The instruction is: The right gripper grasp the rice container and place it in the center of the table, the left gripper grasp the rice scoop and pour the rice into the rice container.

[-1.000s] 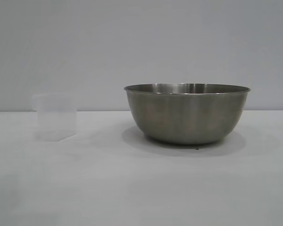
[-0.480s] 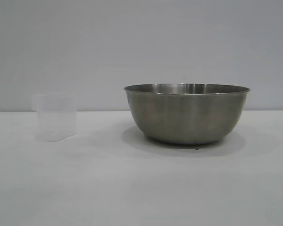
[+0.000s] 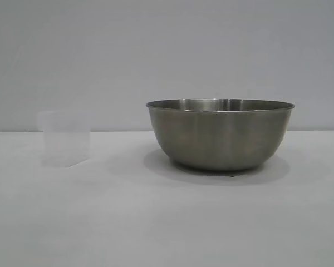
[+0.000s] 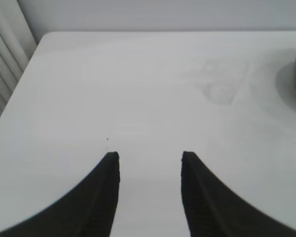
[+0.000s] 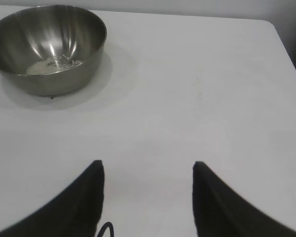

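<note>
Item, left gripper (image 4: 149,170): we find its two dark fingers (image 4: 101,197) parted with only bare table (image 4: 89,89) between them, grasping nothing, drawn well back from the work. Item, right gripper (image 5: 148,180): likewise spread and empty over open tabletop, well apart from the bowl. Item, rice scoop (image 3: 65,138): upright on the table at the left, set down and untouched (we cannot tell whether any grains remain in it). Item, rice container (image 3: 221,133): standing near the table's centre, slightly right, with the rice (image 5: 52,65) lying as a small heap on its floor. We judge both stages done; what remains is parking, best done by keeping both claws clear of scoop and bowl.
</note>
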